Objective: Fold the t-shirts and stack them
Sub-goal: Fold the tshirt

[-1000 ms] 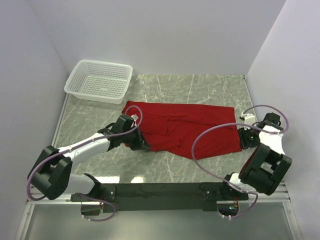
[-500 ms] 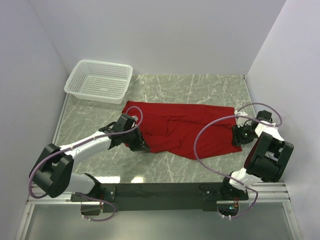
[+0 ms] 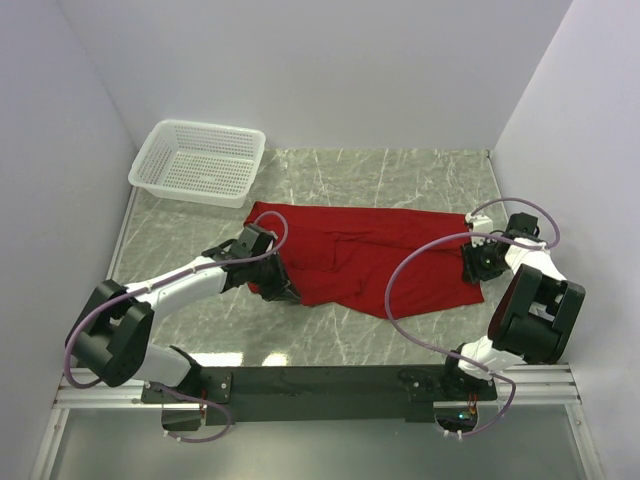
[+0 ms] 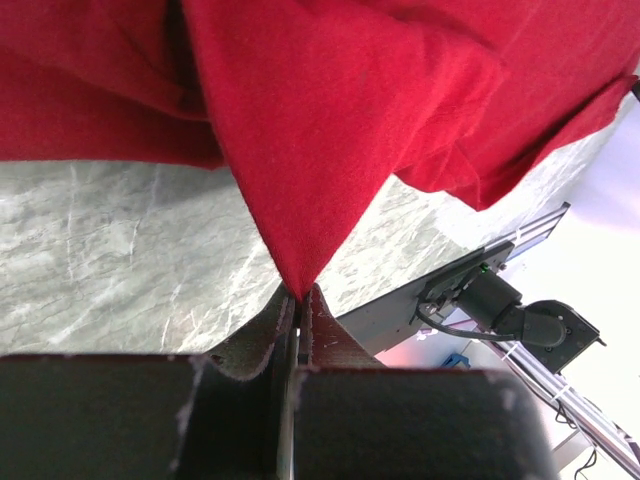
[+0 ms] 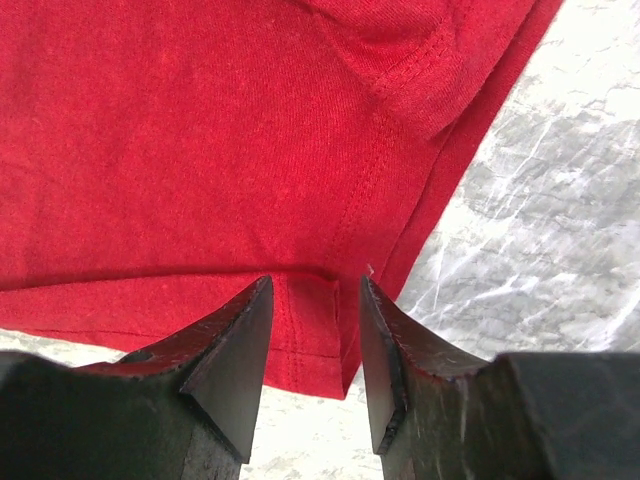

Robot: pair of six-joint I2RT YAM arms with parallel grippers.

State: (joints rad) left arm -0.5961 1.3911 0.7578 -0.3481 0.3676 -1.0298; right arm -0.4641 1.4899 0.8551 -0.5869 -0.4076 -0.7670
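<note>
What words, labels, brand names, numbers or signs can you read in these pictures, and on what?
None can be read. The red t-shirt shows no print or label, the white basket is plain, and the black base bar bears no legible marking.

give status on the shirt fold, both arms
Left tool shut on a corner of the t-shirt. Right tool open, straddling its right-end hem. White basket far left, not in the way.
</note>
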